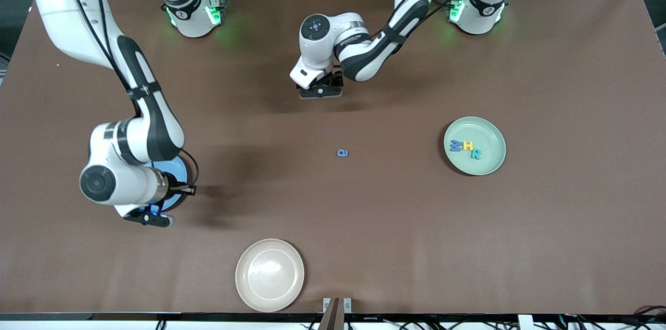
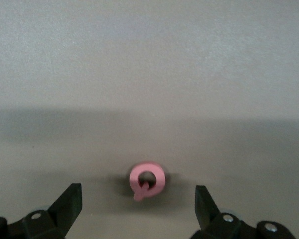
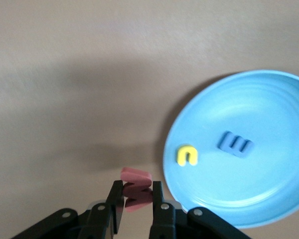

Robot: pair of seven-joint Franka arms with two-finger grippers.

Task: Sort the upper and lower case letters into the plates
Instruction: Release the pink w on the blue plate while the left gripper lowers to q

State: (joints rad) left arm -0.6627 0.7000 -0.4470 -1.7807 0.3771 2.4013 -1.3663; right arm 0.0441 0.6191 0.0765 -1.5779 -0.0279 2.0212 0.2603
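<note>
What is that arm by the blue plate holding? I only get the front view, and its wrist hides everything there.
Observer: The right gripper has its jaws shut on a pink letter, over the table just outside the sky blue plate.
Operator: Is anything in that plate?
Observer: A yellow letter and a blue letter lie in it.
Operator: And under the other arm?
Observer: The left gripper, jaws open, hangs over a pink ring-shaped letter on the table.
</note>
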